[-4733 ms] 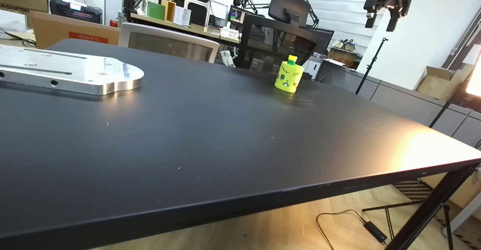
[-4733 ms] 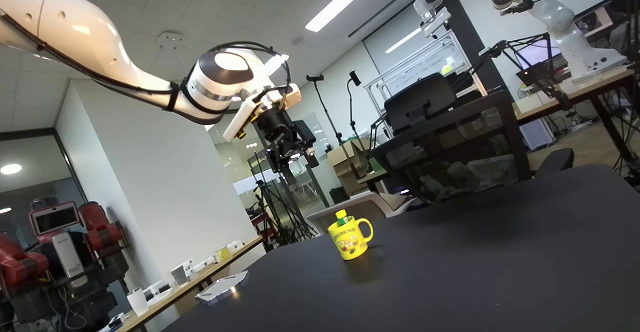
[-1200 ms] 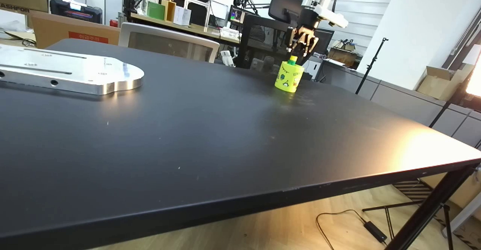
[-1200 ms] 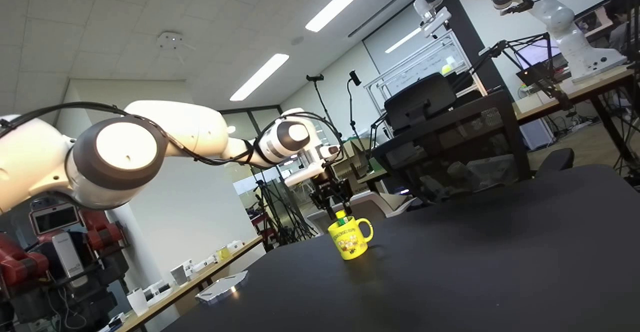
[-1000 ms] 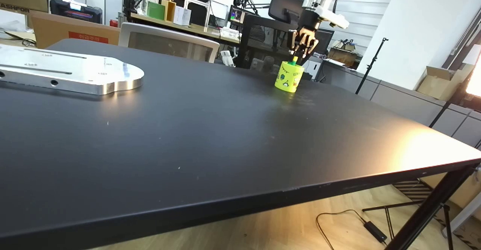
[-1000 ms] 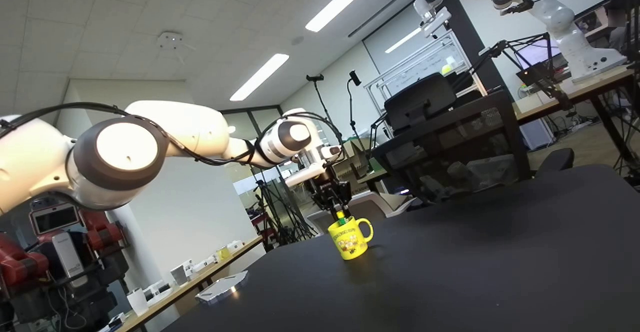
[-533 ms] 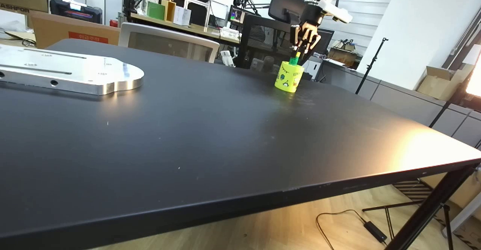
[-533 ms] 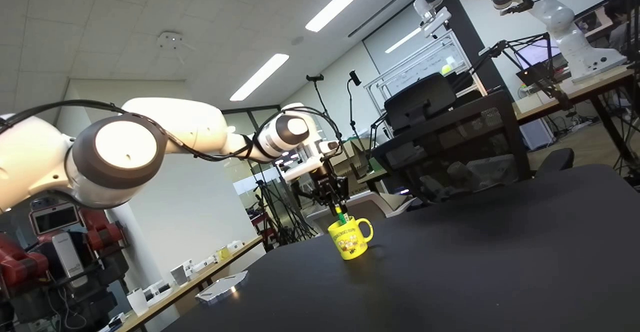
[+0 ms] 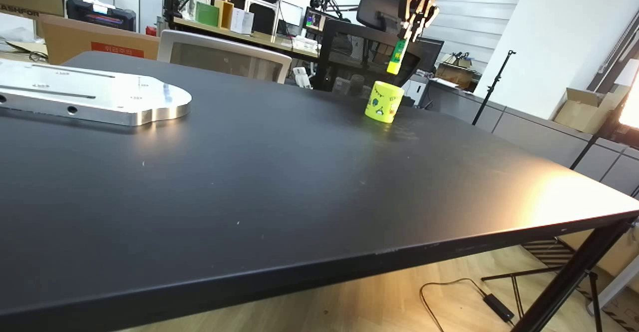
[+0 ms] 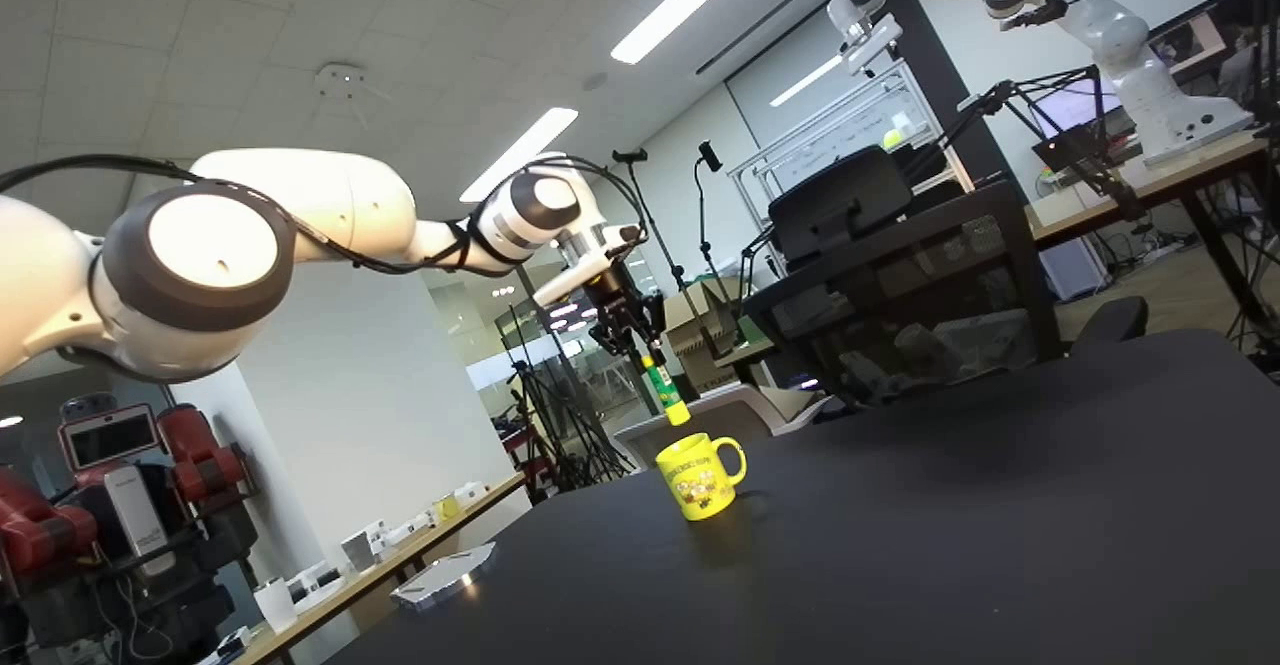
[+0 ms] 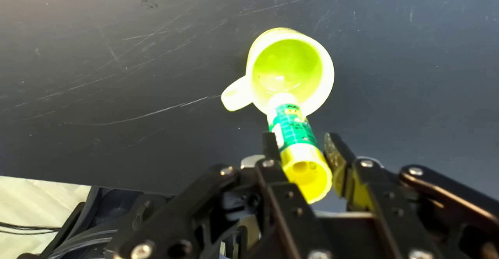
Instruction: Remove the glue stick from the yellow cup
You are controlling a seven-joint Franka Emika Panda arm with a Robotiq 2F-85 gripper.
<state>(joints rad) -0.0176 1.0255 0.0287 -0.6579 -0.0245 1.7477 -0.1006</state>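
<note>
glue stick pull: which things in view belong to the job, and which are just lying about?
Job:
yellow cup, standing on the black table
glue stick, held clear above it
gripper, closed on the glue stick

Just lying about:
metal plate, same table
red-labelled cardboard box, beyond the table
black mesh chair
pale mesh chair

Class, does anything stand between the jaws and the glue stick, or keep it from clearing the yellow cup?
Nothing visible does: the jaws hold the glue stick above the yellow cup, fully clear of it.
</note>
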